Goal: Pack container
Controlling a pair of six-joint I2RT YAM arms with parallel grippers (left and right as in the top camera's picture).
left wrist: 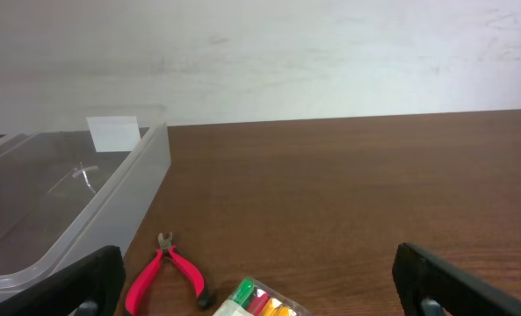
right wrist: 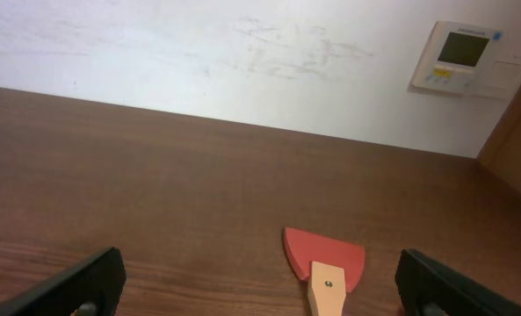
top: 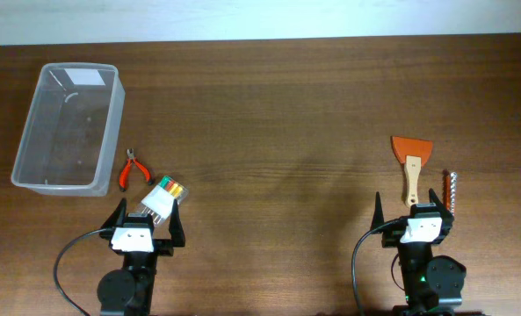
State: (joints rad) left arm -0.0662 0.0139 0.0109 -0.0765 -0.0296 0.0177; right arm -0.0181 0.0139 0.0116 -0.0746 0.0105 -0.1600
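The clear plastic container (top: 65, 127) stands at the far left of the table, empty, with a white label at its far end; it also shows in the left wrist view (left wrist: 67, 211). Red-handled pliers (top: 133, 169) lie beside its near right corner, and a pack of coloured markers (top: 165, 197) lies just right of them. My left gripper (top: 148, 226) is open and empty, just in front of the markers (left wrist: 260, 303) and pliers (left wrist: 166, 274). An orange scraper with a wooden handle (top: 413, 167) lies at the right. My right gripper (top: 415, 218) is open and empty, just in front of the scraper (right wrist: 326, 268).
A corkscrew-like metal tool (top: 452, 190) lies right of the scraper. A white wall runs behind the table's far edge (right wrist: 242, 123), with a wall panel (right wrist: 461, 57) on it at the right.
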